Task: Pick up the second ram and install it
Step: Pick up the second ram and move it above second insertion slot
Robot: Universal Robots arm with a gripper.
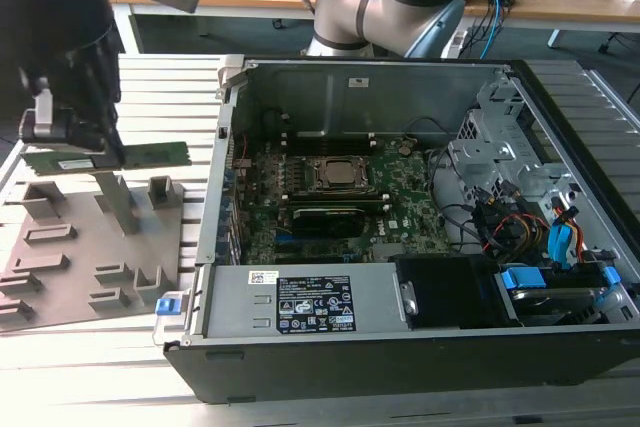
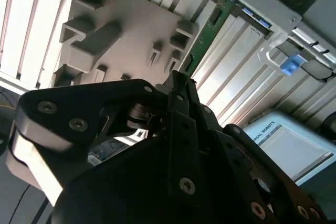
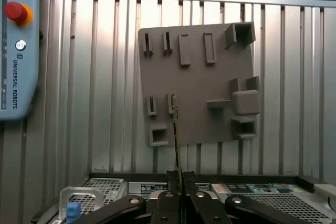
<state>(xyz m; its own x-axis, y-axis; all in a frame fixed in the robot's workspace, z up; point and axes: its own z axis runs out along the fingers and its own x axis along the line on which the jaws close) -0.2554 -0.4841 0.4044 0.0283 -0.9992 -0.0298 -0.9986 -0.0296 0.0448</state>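
Observation:
The second ram (image 1: 150, 155) is a long green stick with a white label, held roughly level well above the grey fixture plate (image 1: 70, 247) at the exterior view's left. My gripper (image 1: 105, 152) is shut on it near its middle. The first wrist view has the ram (image 3: 176, 129) edge-on, running out from between my fingertips (image 3: 169, 178) over the plate (image 3: 199, 77). In the second wrist view the ram (image 2: 205, 32) reaches past my gripper (image 2: 178, 85) toward the case. The green motherboard (image 1: 400, 217) with its CPU socket (image 1: 335, 173) lies inside the open case.
The open computer case (image 1: 350, 77) stands at the exterior view's right, its side wall next to the fixture plate. Upright grey posts (image 1: 118, 199) rise from the plate under the ram. A pendant with a red button (image 3: 14, 11) lies on the slatted table (image 3: 105, 77).

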